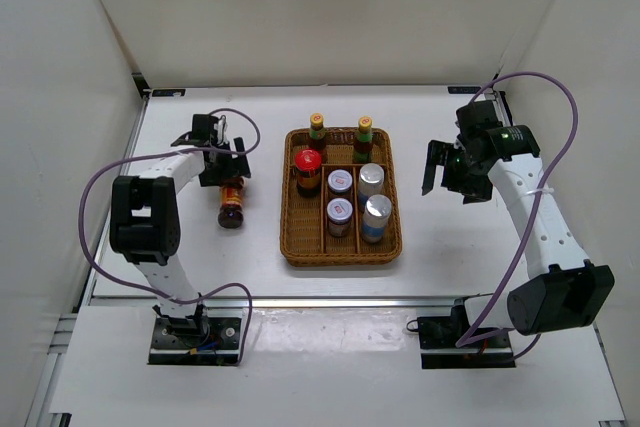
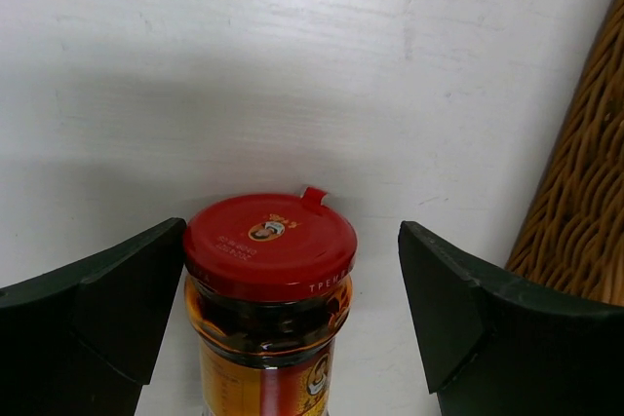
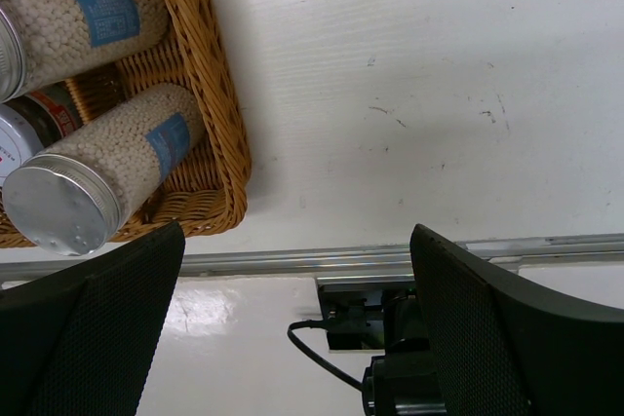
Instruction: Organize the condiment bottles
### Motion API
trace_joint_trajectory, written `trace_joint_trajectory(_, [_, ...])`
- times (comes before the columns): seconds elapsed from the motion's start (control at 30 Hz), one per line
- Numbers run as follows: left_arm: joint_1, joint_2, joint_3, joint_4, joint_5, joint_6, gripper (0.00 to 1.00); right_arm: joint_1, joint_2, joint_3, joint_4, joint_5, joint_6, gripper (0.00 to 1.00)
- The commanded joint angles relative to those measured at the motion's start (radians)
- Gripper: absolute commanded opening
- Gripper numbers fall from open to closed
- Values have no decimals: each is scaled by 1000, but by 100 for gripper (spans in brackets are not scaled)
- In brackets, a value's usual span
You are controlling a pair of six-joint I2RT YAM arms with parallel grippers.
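Left gripper [image 2: 292,229], jaws spread wide, straddles a red-capped jar [image 2: 269,252] beside the wicker tray [image 1: 340,258]; right gripper [image 3: 295,231] hangs released, right of the tray.

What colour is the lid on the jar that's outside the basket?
Red. The left wrist view shows the lid best, close up.
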Motion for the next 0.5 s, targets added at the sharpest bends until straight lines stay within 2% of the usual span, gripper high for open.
trace_joint_trajectory(0.0, [-4,-52,-26,-4,23,8,100,-4,1,19,9,13,-16,99])
trace_joint_trajectory(0.13, [-4,-52,-53,-4,32,8,99,-4,1,19,9,13,-16,99])
trace_joint_trajectory(0.23, [-4,-61,-63,7,32,8,93,-4,1,19,9,13,-16,99])
trace_joint_trajectory(0.33, [-4,-61,-63,18,50,17,81,-4,1,19,9,13,-16,99])
trace_joint_trajectory(0.37, [-4,-61,-63,31,66,17,71,-4,1,19,9,13,-16,99])
trace_joint_trajectory(0.47, [-4,-70,-63,50,66,26,52,-4,1,19,9,13,-16,99])
